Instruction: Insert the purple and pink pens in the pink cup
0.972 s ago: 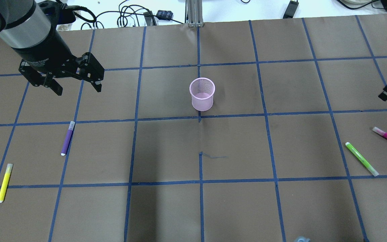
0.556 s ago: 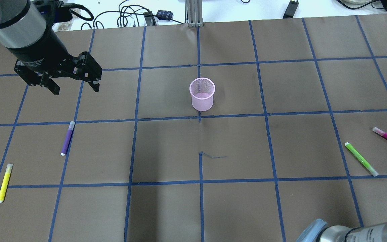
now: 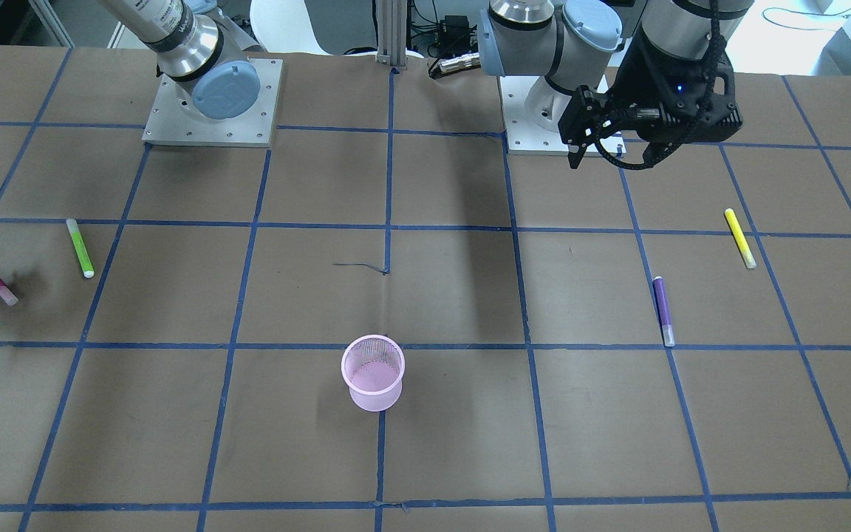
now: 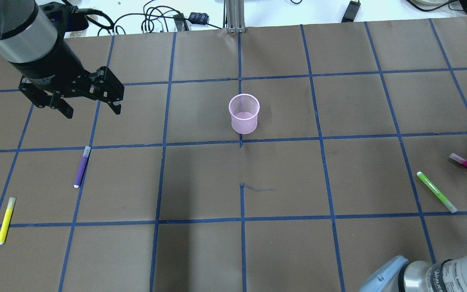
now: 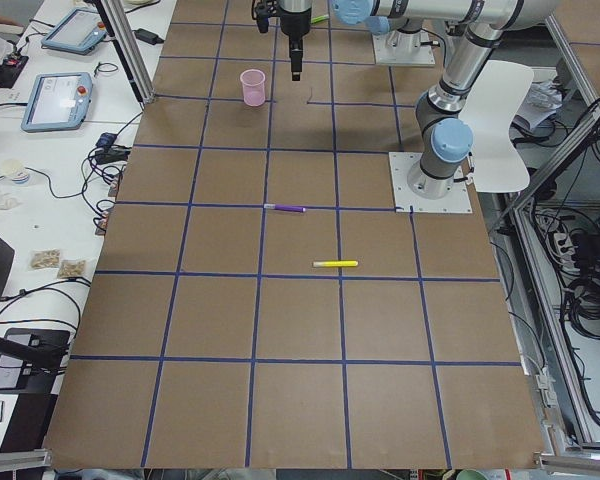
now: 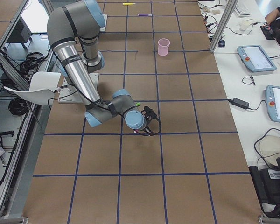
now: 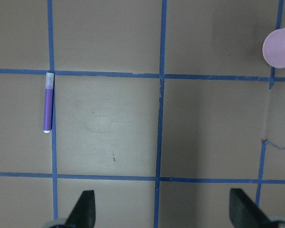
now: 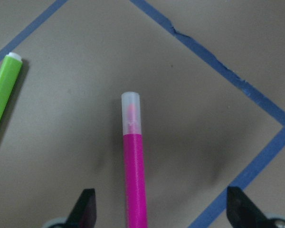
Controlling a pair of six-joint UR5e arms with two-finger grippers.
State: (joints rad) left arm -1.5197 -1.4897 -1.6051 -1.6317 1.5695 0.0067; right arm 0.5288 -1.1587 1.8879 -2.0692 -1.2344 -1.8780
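The pink cup (image 4: 244, 113) stands upright near the middle of the table (image 4: 282, 170), with nothing in it. The pink pen (image 8: 134, 175) lies flat at the table's right end, just beside the green pen (image 4: 436, 192). The right arm is folded low over it, wrist pointing down, and the right gripper (image 8: 162, 206) has its fingers spread wide. The pen's body runs up between them, nearer one finger than the other, with its clear cap pointing away from the wrist.

The purple pen (image 4: 81, 166) lies along a blue tape line on the left side, with the yellow pen (image 4: 5, 221) farther out. The left gripper (image 4: 92, 111) hangs above the table, fingers parted. The purple pen lies well outside them, off to one side.
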